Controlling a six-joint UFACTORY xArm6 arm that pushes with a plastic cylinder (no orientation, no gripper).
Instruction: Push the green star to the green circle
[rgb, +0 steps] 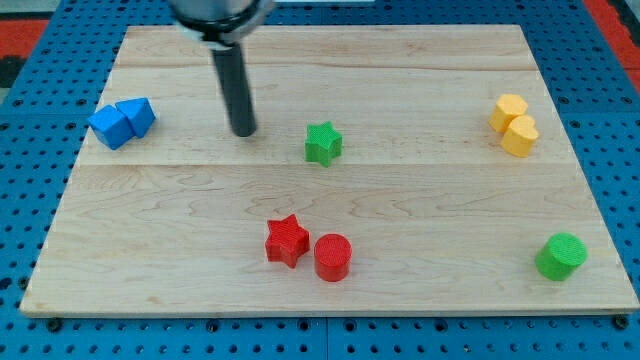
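The arm carries no jaws at all, so there is nothing to open or close: it ends in a straight dark rod, and my tip (243, 132) sits down on the wooden board (320, 290), gripping nothing. The tip stands to the view's left of the green star (323, 143), near it but clearly apart, with bare wood between them. The green star rests a little above the board's middle, upright on its flat face. The green circle (560, 256) sits far off at the view's lower right, close to the board's right edge and well apart from the star. Moving outward, a red star (286, 240) and a red cylinder (332, 257) sit just beside each other toward the view's bottom centre, seemingly touching. At the view's left edge, two blue blocks (122, 121) press together; their exact shapes are hard to make out, though they look angular. At the view's upper right, two yellow blocks (514, 125) huddle in contact, one slightly lower than the other, the upper a hexagon and the lower a heart. No brand, label or writing can be read anywhere. The board is pale wood made of planks running across the view, and it lies on a blue perforated surface (30, 200), with a strip of red (40, 30) showing at the top corners.
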